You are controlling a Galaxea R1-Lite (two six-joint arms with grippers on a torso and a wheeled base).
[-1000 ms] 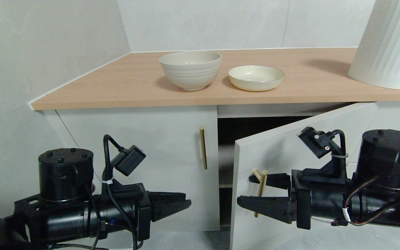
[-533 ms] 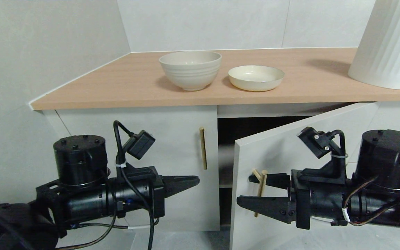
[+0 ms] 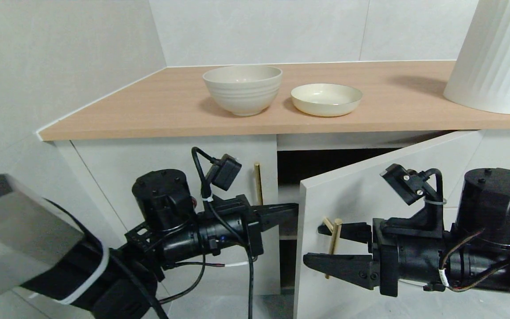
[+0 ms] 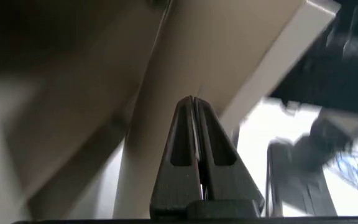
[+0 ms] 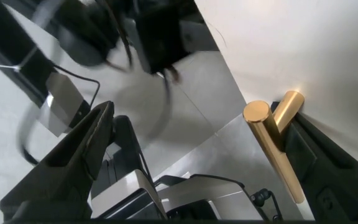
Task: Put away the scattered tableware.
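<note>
A deep cream bowl point(image 3: 242, 88) and a shallow cream dish point(image 3: 326, 99) stand side by side on the wooden counter point(image 3: 148, 116). Below them, the right cabinet door point(image 3: 352, 195) is ajar. My right gripper point(image 3: 326, 246) is open, its fingers straddling that door's brass handle point(image 3: 334, 237) without closing on it. In the right wrist view the brass handle point(image 5: 272, 142) lies close to one finger point(image 5: 328, 168) of the right gripper point(image 5: 194, 112). My left gripper point(image 3: 291, 208) is shut and empty, its tip at the gap beside the ajar door's edge. The left gripper point(image 4: 192, 106) shows its fingers pressed together.
A tall white ribbed container point(image 3: 498, 53) stands on the counter at the right. The left cabinet door point(image 3: 184, 177) is closed, with its own brass handle point(image 3: 258, 184). The dark cabinet opening point(image 3: 326, 161) shows behind the ajar door. Tiled walls enclose the corner at the left.
My left arm has swung right and upward, bringing its shut gripper from in front of the left door to the gap by the ajar door. The right arm has barely moved.
</note>
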